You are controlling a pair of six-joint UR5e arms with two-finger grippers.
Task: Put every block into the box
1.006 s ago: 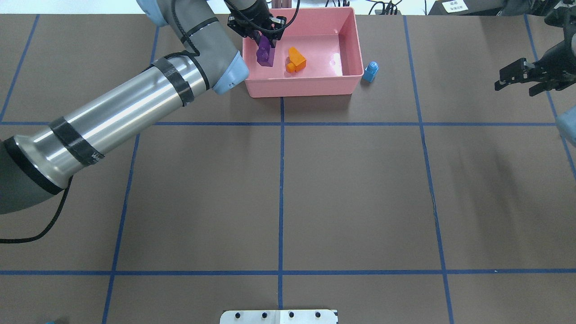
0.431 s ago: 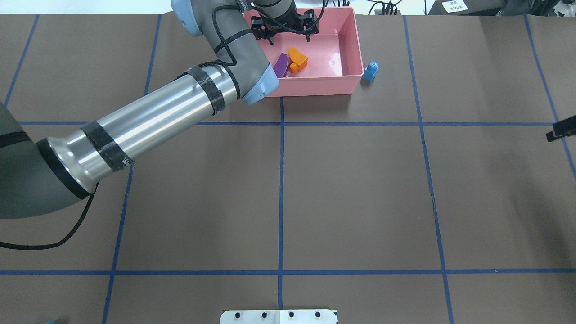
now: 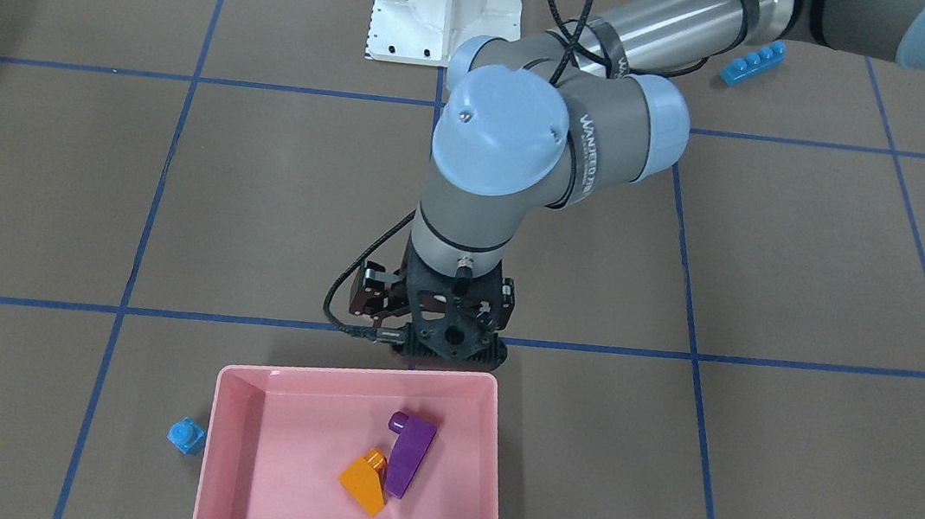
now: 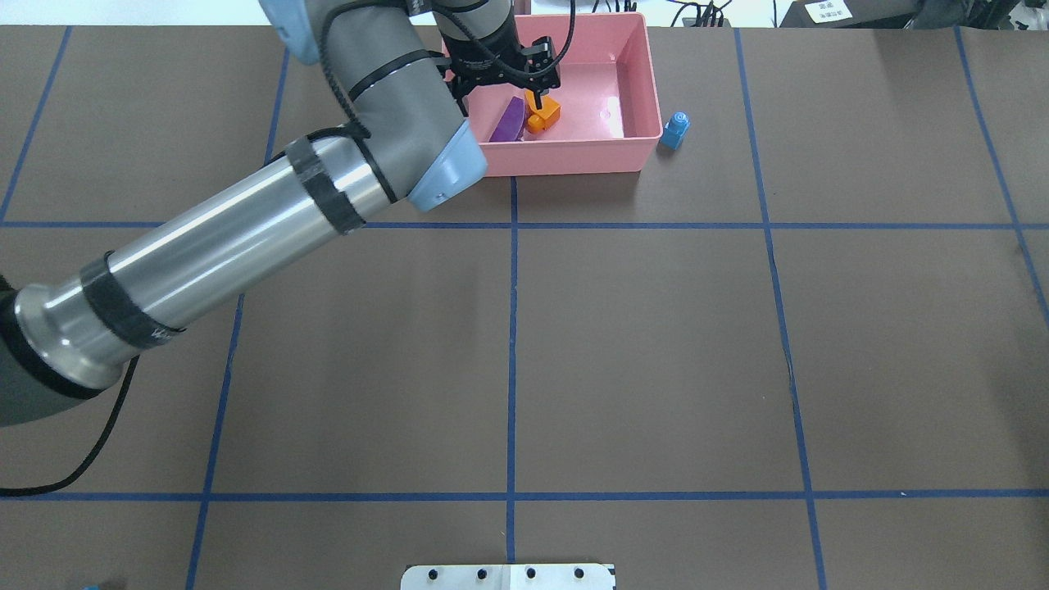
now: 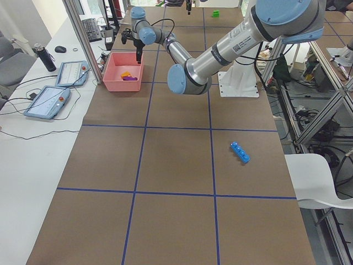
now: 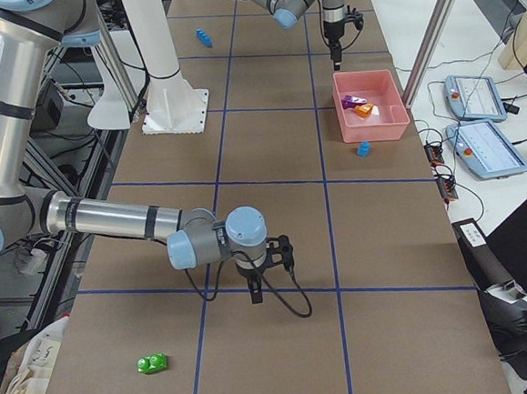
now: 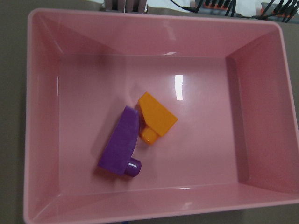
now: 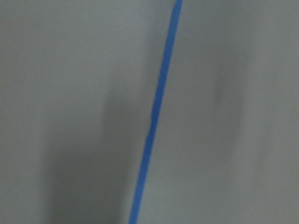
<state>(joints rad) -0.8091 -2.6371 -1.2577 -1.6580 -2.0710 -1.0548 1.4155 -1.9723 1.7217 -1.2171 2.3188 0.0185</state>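
Observation:
The pink box (image 4: 642,78) stands at the table's far side. An orange sloped block (image 4: 545,117) and a purple sloped block (image 4: 508,123) lie touching inside it, also in the left wrist view (image 7: 158,119) (image 7: 120,148). My left gripper (image 4: 500,98) hangs open and empty over the box's left part. A small light-blue block (image 4: 674,131) stands on the table just right of the box. A long blue block (image 3: 752,64) lies near my base. A green block (image 6: 151,362) lies at the table's right end. My right gripper (image 6: 265,274) hangs empty over the table, but I cannot tell whether it is open.
The white robot base (image 3: 444,5) stands at the table's near edge. Blue tape lines (image 4: 512,360) divide the brown table into squares. Two tablets (image 5: 48,102) lie on a side table beyond the box.
My left gripper has let go of the purple block, which now lies on its side against the orange one. My right arm has swung out of the overhead view.

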